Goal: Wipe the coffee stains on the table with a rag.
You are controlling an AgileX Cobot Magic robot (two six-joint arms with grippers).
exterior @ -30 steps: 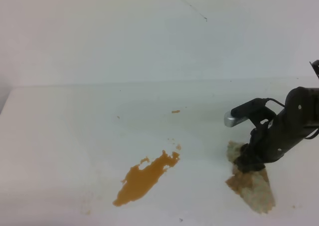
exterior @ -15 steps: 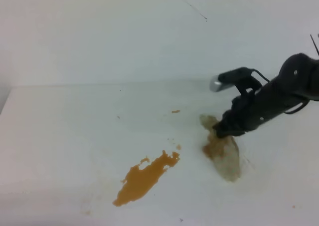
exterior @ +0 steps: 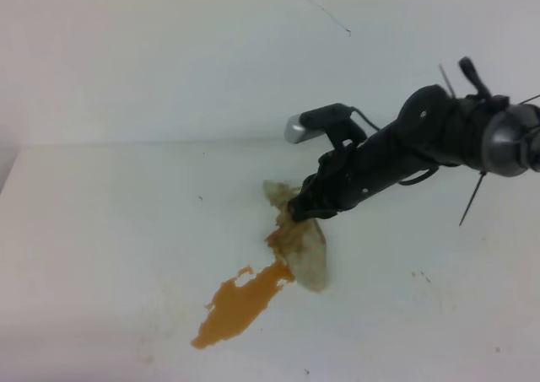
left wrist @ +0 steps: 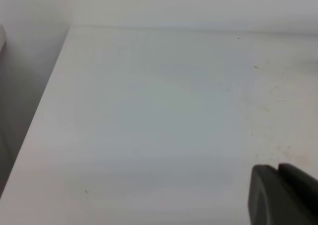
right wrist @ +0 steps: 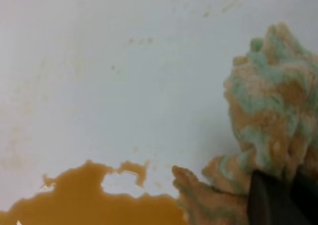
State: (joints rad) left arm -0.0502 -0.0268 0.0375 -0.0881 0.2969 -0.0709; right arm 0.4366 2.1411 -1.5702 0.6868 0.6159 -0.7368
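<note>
From the high view we see part of the right arm reaching in across the surface (exterior: 101,230), its tool (exterior: 305,210) clenched on the upper part of the rag (exterior: 302,243). The rag hangs down and forward from the tool onto the surface, and its lower edge touches the near end of the stain (exterior: 240,304), which stretches away from the tool toward the lower left. A few small brown specks lie on the surface behind the tool, on the far side from the stain.

The right wrist view gives us what the high view cannot: the rag's (right wrist: 271,120) texture, a nubbly cloth mottled tan and pale green, bunched up just above the dark tip of the right tool (right wrist: 278,197). A lobe of the rag reaches the edge of the stain (right wrist: 89,197), beside the tool. Faint tan smears and specks mark the surface (right wrist: 124,86) beyond the stain.

The left wrist view shows only bare surface (left wrist: 149,111) with faint specks, and a dark corner of the left tool (left wrist: 280,195) at the lower right; neither rag nor stain appears there.

The right tool's tips are buried in the cloth in both views, so we cannot make out the jaws themselves. The left tool is cut off by the frame, and we cannot tell whether it is clenched or released
</note>
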